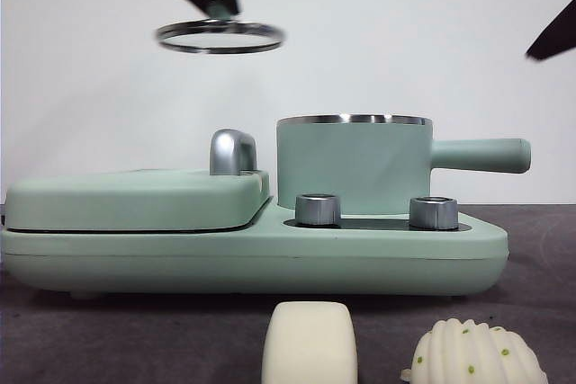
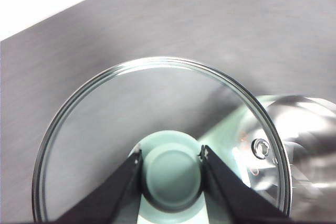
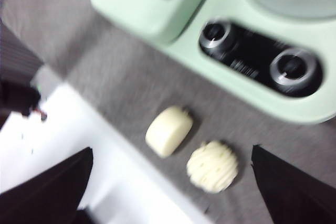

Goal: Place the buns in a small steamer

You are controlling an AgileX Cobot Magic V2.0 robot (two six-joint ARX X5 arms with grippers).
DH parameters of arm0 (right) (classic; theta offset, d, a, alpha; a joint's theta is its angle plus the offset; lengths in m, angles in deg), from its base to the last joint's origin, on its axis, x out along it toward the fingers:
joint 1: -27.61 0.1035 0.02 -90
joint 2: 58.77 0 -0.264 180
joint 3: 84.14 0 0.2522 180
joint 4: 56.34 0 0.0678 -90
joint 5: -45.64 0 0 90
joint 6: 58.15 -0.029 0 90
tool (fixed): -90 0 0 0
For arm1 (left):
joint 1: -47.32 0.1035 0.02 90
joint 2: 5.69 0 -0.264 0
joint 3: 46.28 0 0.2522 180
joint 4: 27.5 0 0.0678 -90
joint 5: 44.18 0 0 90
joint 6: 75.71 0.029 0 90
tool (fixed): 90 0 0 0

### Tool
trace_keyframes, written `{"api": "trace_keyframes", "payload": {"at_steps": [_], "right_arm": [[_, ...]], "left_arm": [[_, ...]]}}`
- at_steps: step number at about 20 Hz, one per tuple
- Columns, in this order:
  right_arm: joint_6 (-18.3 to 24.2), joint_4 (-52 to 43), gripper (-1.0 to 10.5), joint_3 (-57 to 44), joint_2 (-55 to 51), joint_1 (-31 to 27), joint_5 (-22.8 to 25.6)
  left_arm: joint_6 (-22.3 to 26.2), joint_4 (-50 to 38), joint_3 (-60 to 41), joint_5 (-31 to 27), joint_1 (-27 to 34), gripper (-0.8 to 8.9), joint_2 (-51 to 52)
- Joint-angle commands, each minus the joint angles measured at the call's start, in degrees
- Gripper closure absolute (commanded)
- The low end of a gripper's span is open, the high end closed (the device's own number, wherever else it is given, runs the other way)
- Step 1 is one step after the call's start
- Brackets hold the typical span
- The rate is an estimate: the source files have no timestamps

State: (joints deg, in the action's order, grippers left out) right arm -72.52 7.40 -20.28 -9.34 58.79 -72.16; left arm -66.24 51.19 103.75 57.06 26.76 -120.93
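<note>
The small steamer (image 1: 353,164) stands uncovered on the mint-green cooker base, its long handle pointing right. High at the upper left hangs its glass lid (image 1: 220,37), with my left gripper (image 1: 214,8) shut on the lid's green knob (image 2: 171,174). Two buns lie on the dark table at the front: a smooth block bun (image 1: 309,343) and a ribbed bun (image 1: 474,354) with green dots. From above, my right gripper (image 3: 170,182) stands open over the smooth bun (image 3: 168,130) and the ribbed bun (image 3: 212,166); it shows as a black tip (image 1: 553,31) at the upper right.
The cooker base (image 1: 270,249) carries a flat grill plate cover (image 1: 130,200) with a chrome handle (image 1: 231,151) on the left and two metal knobs (image 1: 317,209) in front of the pot. A white surface (image 3: 79,145) borders the dark mat beside the buns.
</note>
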Motion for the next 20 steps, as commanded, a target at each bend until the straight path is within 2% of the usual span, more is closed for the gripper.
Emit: {"api": "trace_keyframes", "payload": {"at_steps": [1, 5, 8, 11, 16, 20], "right_arm": [[-5.84, -0.57, 4.7, 1.03, 4.02, 7.87, 3.54], [-13.27, -1.51, 4.7, 1.03, 11.67, 17.51, 8.94], [-17.00, -4.94, 4.7, 1.03, 17.53, 21.90, 10.29], [-20.04, -7.61, 4.7, 1.07, 23.71, 23.98, 10.01], [-19.93, -6.51, 4.7, 6.27, 35.34, 26.56, 10.12], [-17.94, 0.79, 4.7, 13.99, 43.41, 28.13, 15.85]], "left_arm": [[0.46, -1.16, 2.16, 0.13, 3.15, 7.96, -0.48], [0.55, -1.01, 2.16, 0.13, 9.09, 7.96, -0.48], [0.52, -1.05, 2.16, 0.13, 11.30, 7.96, -0.50], [0.52, -1.20, 2.16, 0.13, 11.93, 7.96, -0.50], [0.52, -1.77, 2.16, 0.13, 11.91, 7.96, -0.52], [0.33, -1.66, 2.16, 0.13, 11.91, 7.96, -0.52]]}}
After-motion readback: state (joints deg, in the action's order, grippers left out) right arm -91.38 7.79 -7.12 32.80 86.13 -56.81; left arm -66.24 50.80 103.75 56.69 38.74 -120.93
